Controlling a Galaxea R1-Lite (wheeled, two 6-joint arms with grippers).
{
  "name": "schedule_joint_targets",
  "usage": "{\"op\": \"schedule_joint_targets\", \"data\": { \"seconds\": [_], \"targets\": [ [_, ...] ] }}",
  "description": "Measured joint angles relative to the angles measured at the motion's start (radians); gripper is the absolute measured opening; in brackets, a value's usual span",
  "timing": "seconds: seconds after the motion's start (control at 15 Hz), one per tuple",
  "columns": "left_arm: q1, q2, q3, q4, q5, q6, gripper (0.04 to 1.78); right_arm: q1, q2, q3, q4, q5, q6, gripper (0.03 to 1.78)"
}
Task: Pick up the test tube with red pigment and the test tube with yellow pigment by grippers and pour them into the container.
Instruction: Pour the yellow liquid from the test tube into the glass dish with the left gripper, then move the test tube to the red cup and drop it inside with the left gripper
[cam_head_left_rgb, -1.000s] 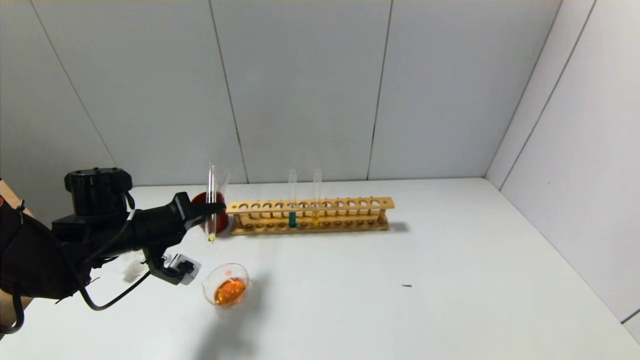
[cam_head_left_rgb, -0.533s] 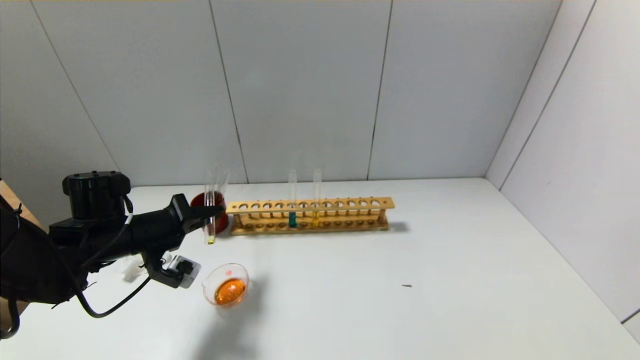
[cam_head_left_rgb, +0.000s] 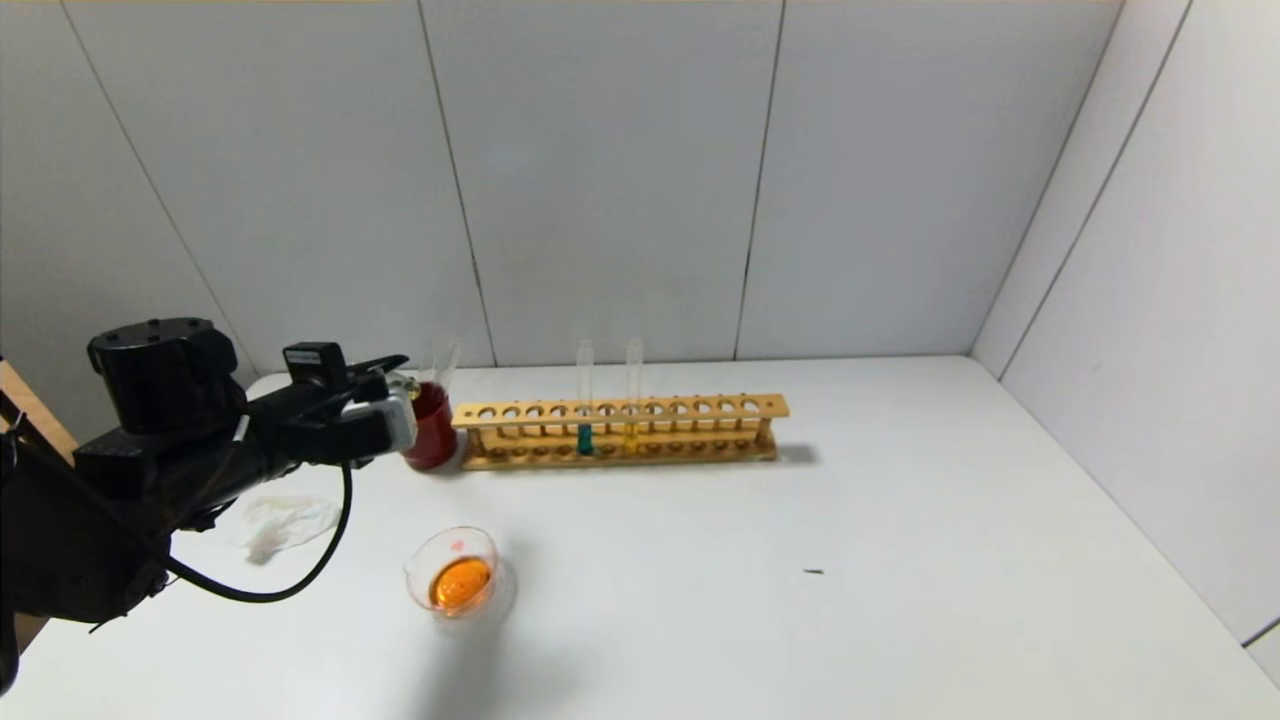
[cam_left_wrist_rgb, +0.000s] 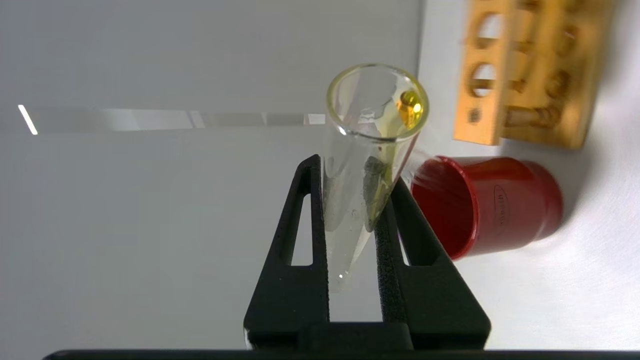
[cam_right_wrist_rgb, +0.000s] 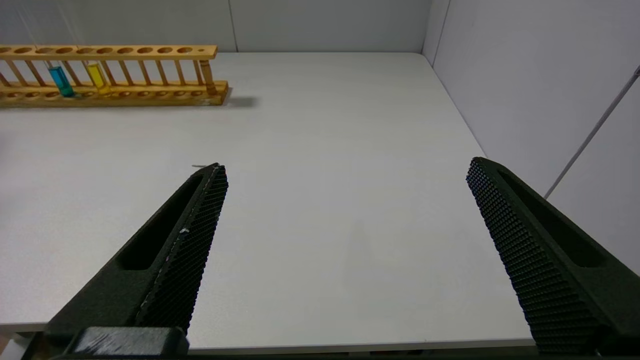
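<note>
— Left wrist view: left pincer (cam_left_wrist_rgb: 352, 225) pinching near-empty yellow tube (cam_left_wrist_rgb: 367, 165), beside red cup (cam_left_wrist_rgb: 482, 205). Dish (cam_head_left_rgb: 460, 580) on desk, already orange.
— Disposal step, probably. Next: drop into cup. Right pincer (cam_right_wrist_rgb: 345, 235) spread, idle.

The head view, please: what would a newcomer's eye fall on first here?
Probably the orange liquid glowing in the container on the near table. Next, the left pincer, shut on an almost empty test tube with yellow pigment beside the dark red cup. Behind, the wooden rack holds a teal tube and another yellow one.
</note>
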Motion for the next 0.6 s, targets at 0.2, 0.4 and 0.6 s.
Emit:
{"op": "schedule_joint_targets", "data": {
  "seconds": [0.2, 0.4, 0.6],
  "targets": [
    [-0.024, -0.032, -0.027, 0.054, 0.114, -0.357, 0.32, 0.0, 0.0, 0.0, 0.0, 0.001, 0.0, 1.75],
    [-0.053, -0.043, -0.102, 0.119, 0.138, -0.704, 0.32, 0.0, 0.0, 0.0, 0.0, 0.001, 0.0, 1.75],
    [-0.056, -0.045, -0.191, 0.167, 0.141, -1.006, 0.32, 0.0, 0.0, 0.0, 0.0, 0.001, 0.0, 1.75]
  ]
}}
